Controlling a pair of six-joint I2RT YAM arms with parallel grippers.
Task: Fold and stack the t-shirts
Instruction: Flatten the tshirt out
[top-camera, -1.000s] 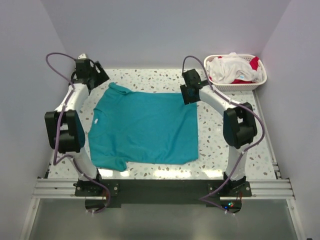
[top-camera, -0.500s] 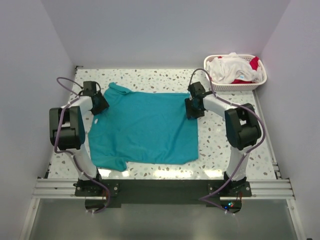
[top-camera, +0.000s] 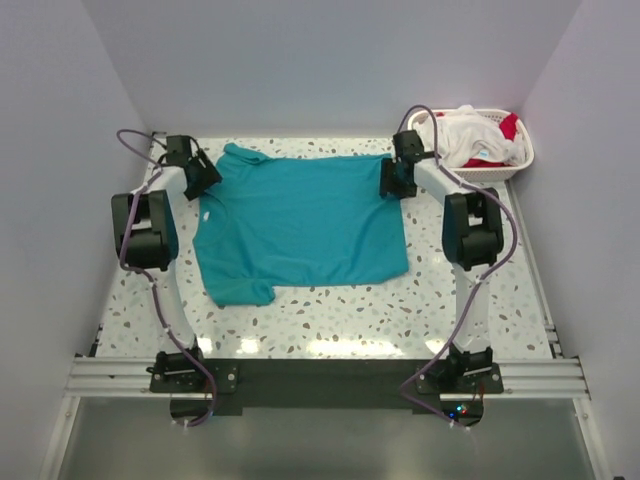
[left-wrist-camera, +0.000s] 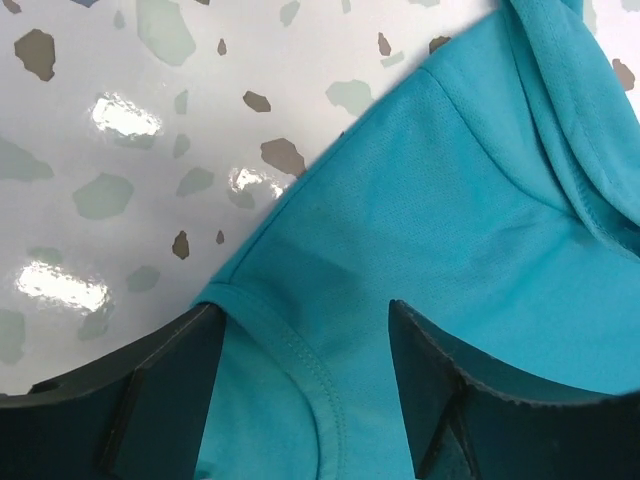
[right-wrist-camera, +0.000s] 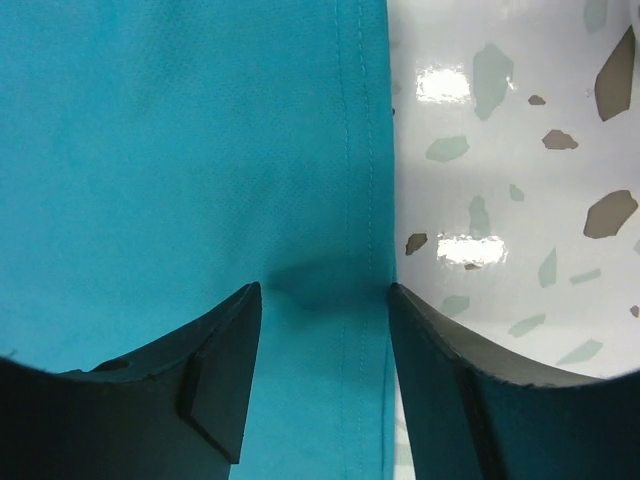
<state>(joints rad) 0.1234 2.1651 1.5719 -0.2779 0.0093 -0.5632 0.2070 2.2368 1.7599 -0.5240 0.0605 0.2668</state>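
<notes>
You have the teal t-shirt (top-camera: 300, 225) lying spread and flat on the speckled table (top-camera: 330, 320), on the far half of it, with the neck at the far left, one sleeve pointing toward the arm bases at the near left, and the bottom hem running down the right side. Your left gripper (top-camera: 203, 182) is down at the shirt's far-left edge, just beside the neck. In the left wrist view its fingers (left-wrist-camera: 160, 400) stand spread, with a stitched edge of the cloth passing flat between them and bare table to the left. Your right gripper (top-camera: 390, 182) sits at the far-right corner of the shirt. In the right wrist view its fingers (right-wrist-camera: 215, 380) are also apart, straddling the hem, which runs straight and unbunched between them (there is a dark shadow on the fabric right at the tips, so the claw is very close to the cloth, though you cannot tell whether it is touching). The white and red t-shirts (top-camera: 465, 135) are heaped in the white basket (top-camera: 520, 160) at the far right corner, near the right gripper and apart from the teal shirt.
</notes>
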